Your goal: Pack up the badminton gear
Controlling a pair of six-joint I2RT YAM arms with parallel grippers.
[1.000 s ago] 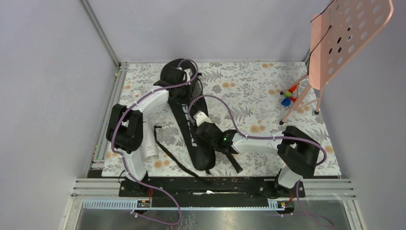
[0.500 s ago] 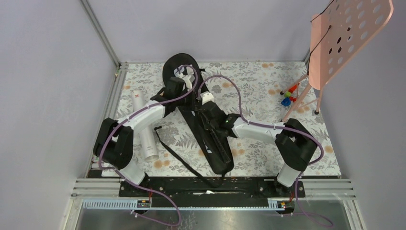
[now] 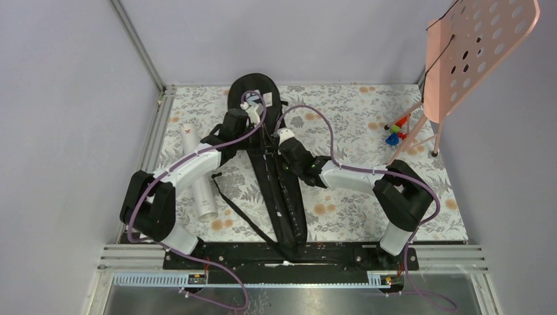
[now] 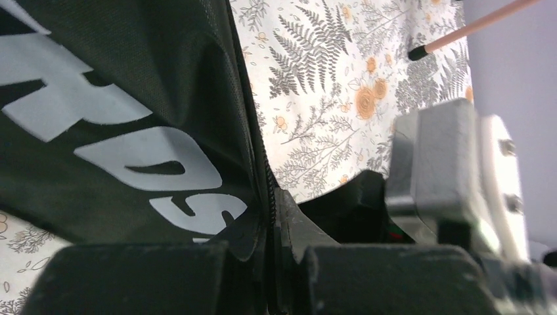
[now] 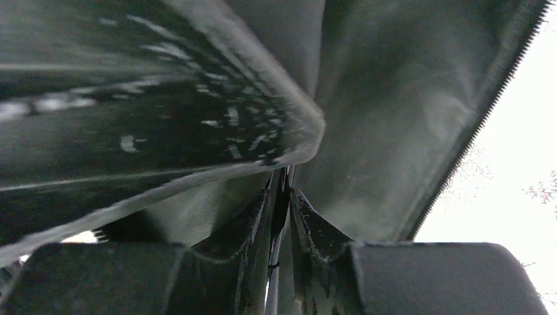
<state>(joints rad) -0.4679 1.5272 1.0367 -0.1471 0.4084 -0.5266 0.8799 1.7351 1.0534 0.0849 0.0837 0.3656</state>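
The black racket bag (image 3: 289, 200) with white lettering lies lengthwise down the middle of the floral mat, round end at the back. My left gripper (image 3: 258, 125) is at its upper part; in the left wrist view it (image 4: 270, 220) is shut on the zipper edge of the bag (image 4: 131, 131). My right gripper (image 3: 279, 157) sits just right of it on the same edge. In the right wrist view its jaws (image 5: 281, 197) stand slightly parted, with a thin seam of the bag (image 5: 381, 98) running loosely through the slit. A long white tube (image 3: 197, 174) lies left of the bag.
A pink perforated board (image 3: 479, 46) on a thin-legged stand stands at the back right, with small coloured toys (image 3: 394, 134) at its feet. The bag's black strap (image 3: 236, 210) trails across the mat toward the near rail. Aluminium rails (image 3: 152, 147) border the left side.
The bag has swung straighter and narrower, its lower end now near the front rail. My right gripper moved only a little, and its jaws parted slightly.
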